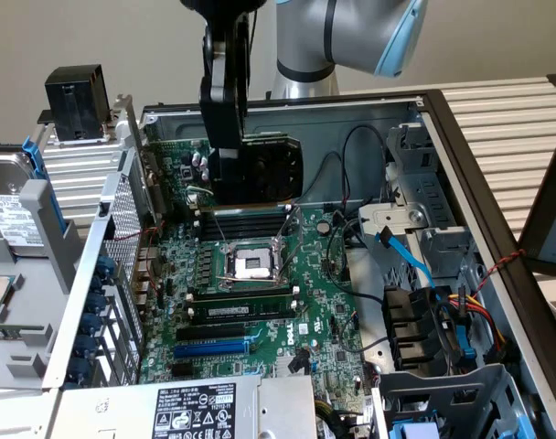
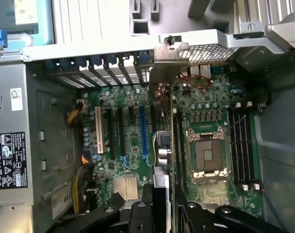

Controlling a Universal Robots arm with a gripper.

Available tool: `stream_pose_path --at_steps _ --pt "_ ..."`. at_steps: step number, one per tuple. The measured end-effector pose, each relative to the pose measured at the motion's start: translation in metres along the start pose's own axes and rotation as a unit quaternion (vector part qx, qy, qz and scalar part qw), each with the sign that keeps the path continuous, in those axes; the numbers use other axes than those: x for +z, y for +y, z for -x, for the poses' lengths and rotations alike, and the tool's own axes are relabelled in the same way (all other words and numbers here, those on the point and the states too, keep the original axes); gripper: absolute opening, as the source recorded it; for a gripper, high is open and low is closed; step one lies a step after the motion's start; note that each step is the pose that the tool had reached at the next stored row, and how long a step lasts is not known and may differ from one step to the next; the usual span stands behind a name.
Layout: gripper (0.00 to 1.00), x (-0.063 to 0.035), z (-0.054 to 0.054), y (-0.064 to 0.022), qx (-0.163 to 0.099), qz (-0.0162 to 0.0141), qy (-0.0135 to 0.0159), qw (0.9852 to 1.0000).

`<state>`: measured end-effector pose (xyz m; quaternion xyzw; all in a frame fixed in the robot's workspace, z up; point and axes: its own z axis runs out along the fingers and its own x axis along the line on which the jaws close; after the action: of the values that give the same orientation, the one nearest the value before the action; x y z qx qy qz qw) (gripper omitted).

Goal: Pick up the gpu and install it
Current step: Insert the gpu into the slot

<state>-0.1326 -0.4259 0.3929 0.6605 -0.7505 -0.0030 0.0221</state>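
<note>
Step in hand, by my reading: card carried over the board, not seated.

To the exterior view's left of the black two-fingered gripper (image 1: pixel 230 178) is the perforated silver rear wall (image 1: pixel 122 219) of the case. Hold the card's bracket end square to that wall.

Gripper: fingers partly closed, clamped on the small green gpu card (image 1: pixel 276 169), which hangs upright, clear above the large green motherboard (image 1: pixel 260 311). Beneath it sit the thin black memory sticks (image 1: pixel 246 222) and the square silver CPU socket (image 1: pixel 251 265), so don't lower there. The long blue expansion slot (image 1: pixel 209 347) lies close beside the gripper, toward the grey labelled power supply box (image 1: pixel 196 412). You can't tell yet whether the card edge lines up with any slot. Go down straight, no tilt.

Card's look: a black heatsink-and-fan block on the face the exterior view sees. From the wrist it shows edge-on and thin, with the flat silver bracket (image 2: pixel 164 68) at the end away from the fingers.
</note>
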Motion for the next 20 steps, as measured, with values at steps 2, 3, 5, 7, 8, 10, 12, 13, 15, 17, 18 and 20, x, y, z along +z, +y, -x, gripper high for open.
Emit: stream_pose_path --at_steps 2,3,5,7,8,10,12,13,15,17,18,20 --pt "0.27 0.0033 0.006 0.0003 0.0 0.0002 -0.0001 1.0" --pt "0.27 0.0043 0.007 0.0005 -0.001 0.0003 -0.0005 1.0" --pt "0.27 0.006 0.007 0.0006 -0.013 0.0001 -0.0027 0.9999" --pt "0.27 0.0077 0.007 0.0006 -0.032 -0.0001 -0.0035 0.9995" --pt "0.27 0.0085 0.007 0.0006 -0.041 -0.0003 -0.0038 0.9992" --pt "0.27 0.012 0.007 0.001 -0.045 -0.0001 -0.0042 0.999" --pt "0.27 0.0157 0.007 0.0029 -0.043 0.0 -0.0042 0.9991" --pt "0.27 0.0174 0.007 0.003 -0.04 0.0001 -0.0043 0.9992" --pt "0.27 0.0198 0.007 0.0031 -0.032 0.0012 -0.0045 0.9995" --pt "0.27 0.0211 0.007 0.0031 -0.023 0.0042 -0.0046 0.9997" --pt "0.27 0.0218 0.007 0.0031 -0.02 0.0056 -0.0046 0.9998" --pt "0.27 0.0234 0.006 0.0029 -0.014 0.0084 -0.0048 0.9999"
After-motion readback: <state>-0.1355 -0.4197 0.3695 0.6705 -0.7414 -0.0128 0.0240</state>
